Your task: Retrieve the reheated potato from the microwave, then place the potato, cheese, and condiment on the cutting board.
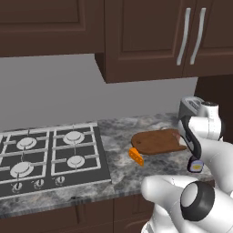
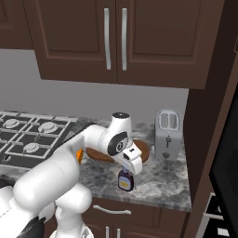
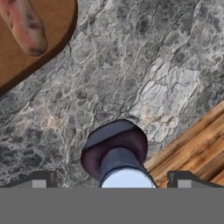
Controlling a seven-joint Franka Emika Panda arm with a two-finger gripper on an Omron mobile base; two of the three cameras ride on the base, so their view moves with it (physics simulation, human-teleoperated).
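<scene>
The condiment bottle (image 2: 125, 181) stands upright on the granite counter near its front edge. My gripper (image 2: 126, 172) hangs straight above it, open, and its fingertips (image 3: 40, 180) straddle the pale cap (image 3: 127, 177) with a gap on each side. The potato (image 3: 24, 25) lies on the reddish-brown cutting board (image 3: 30, 59), which sits just behind the bottle (image 1: 196, 166). The cheese wedge (image 1: 135, 156) rests on the counter against the left end of the cutting board (image 1: 157, 141).
A silver toaster (image 2: 167, 132) stands right of the board by a tall dark cabinet. The gas hob (image 1: 45, 154) takes up the counter's left. Wall cabinets (image 2: 116, 42) hang overhead. The counter's front edge and the wood floor (image 3: 199, 148) lie close to the bottle.
</scene>
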